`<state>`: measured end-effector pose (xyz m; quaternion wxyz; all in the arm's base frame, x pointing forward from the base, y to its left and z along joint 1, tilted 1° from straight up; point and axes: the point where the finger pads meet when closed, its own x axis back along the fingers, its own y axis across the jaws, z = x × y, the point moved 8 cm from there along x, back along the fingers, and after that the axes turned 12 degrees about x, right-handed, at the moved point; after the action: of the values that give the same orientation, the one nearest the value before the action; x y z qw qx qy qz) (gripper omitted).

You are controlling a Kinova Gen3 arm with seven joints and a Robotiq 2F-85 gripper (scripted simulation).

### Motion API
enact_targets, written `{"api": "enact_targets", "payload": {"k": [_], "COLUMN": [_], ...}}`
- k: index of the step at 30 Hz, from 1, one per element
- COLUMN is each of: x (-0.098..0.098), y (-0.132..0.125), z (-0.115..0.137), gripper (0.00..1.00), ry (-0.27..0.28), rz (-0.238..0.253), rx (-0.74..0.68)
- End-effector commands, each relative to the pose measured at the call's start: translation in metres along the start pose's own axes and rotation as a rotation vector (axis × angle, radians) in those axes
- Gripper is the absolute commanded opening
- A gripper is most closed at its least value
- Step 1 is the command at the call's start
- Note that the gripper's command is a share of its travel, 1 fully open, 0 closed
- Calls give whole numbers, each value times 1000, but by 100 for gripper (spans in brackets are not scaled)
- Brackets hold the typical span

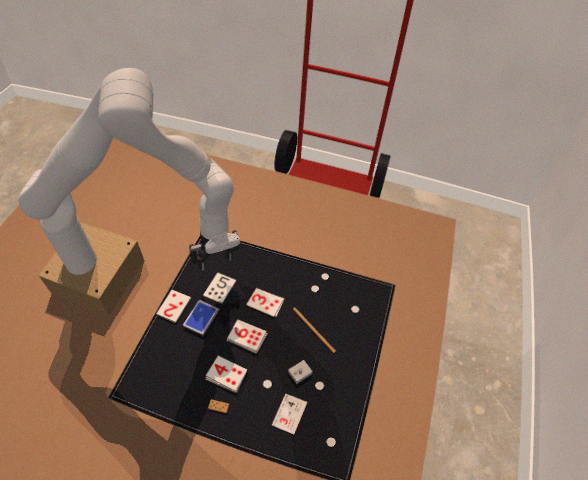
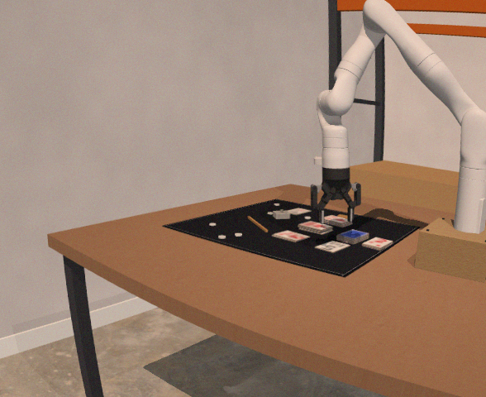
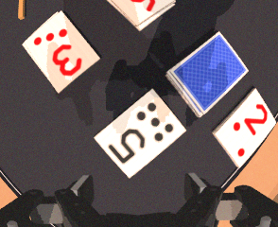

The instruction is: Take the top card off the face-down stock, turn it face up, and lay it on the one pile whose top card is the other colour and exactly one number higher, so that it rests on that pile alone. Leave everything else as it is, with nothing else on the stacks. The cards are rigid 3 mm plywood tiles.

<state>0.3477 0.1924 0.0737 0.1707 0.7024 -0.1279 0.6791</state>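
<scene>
My gripper (image 1: 216, 261) (image 2: 335, 218) (image 3: 138, 186) is open and empty, above the mat's back-left part, beyond the black five. The black five (image 1: 220, 287) (image 2: 332, 246) (image 3: 140, 133) lies face up, flat on the black mat (image 1: 154, 372). The blue-backed stock (image 1: 200, 317) (image 2: 352, 236) (image 3: 208, 73) lies face down beside it. The red two (image 1: 173, 305) (image 2: 377, 242) (image 3: 245, 128) lies near the mat's edge. The red three (image 1: 265, 302) (image 2: 290, 236) (image 3: 60, 52), red six (image 1: 247, 335) (image 2: 314, 227) and red four (image 1: 226, 373) top separate piles. The six is cropped in the wrist view.
A wooden stick (image 1: 314, 330) (image 2: 257, 223), a grey box (image 1: 300, 371) (image 2: 281, 214), a printed card (image 1: 289, 413), a small tan tile (image 1: 218, 406) and several white discs lie on the mat. The arm's wooden base (image 2: 452, 254) stands beside the mat.
</scene>
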Motion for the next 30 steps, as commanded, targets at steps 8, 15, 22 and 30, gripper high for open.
{"api": "enact_targets", "payload": {"k": [8,15,22,30], "x": [-7,-9,-12,-13], "y": [10,14,17,19], "z": [2,3,5,7], "gripper": [85,85,85,85], "ry": [-20,-25,-25,-20], "rz": [-12,-13,-9,-3], "rx": [376,602,920,1182]}}
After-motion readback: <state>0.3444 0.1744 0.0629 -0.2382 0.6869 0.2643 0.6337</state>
